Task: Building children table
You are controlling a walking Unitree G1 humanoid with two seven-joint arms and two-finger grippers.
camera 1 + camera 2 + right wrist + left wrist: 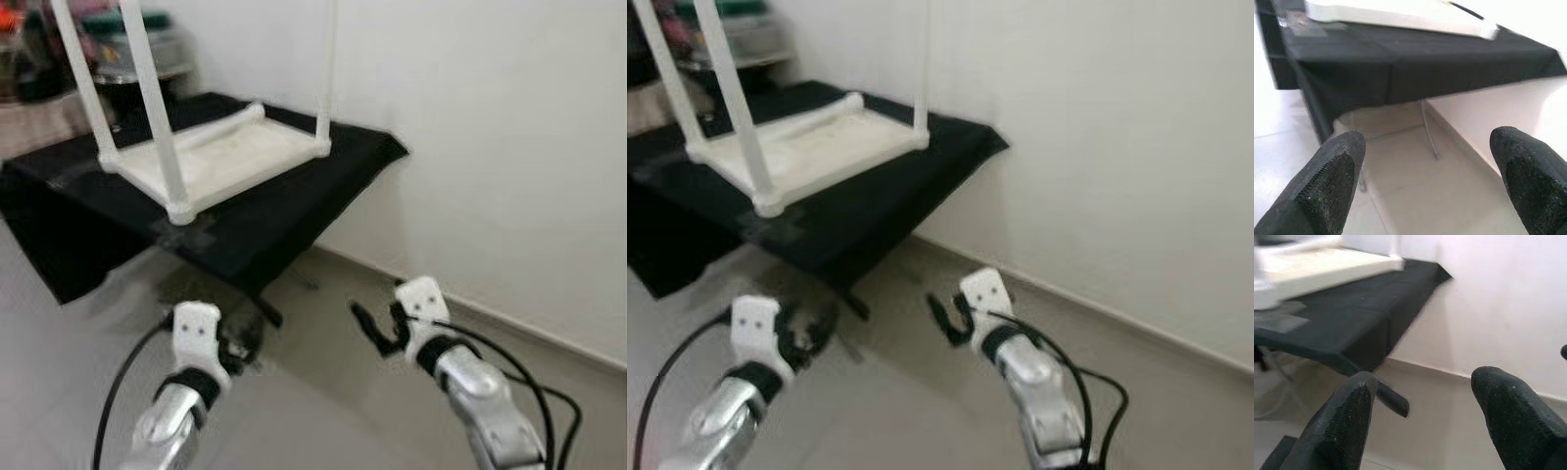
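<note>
Standing off from the black-draped work table [294, 215], the robot holds both arms low over the floor [323, 411], short of that table's near edge. Children's table [220, 157] lies upside down on the black cloth, tabletop flat against it, white legs [162, 127] pointing up, probably so the leg joints face upward for assembly. It sits toward the wall-side end of the black table.

Left gripper [1425, 416]: fingers apart, nothing between them, aimed under the black table's corner. Right gripper [1430, 181]: fingers spread wide, also empty, aimed at the draped front edge.

Head views give the whole layout: legs rising, clutter [127, 49] behind the black table, the white wall [509, 147] beside it. Wrist views add the underside: right wrist picks out thin metal folding legs [1427, 129] beneath the cloth; left wrist shows the cloth's corner hanging above the floor

Judgement: approach stage, no contact with the workpiece yet
</note>
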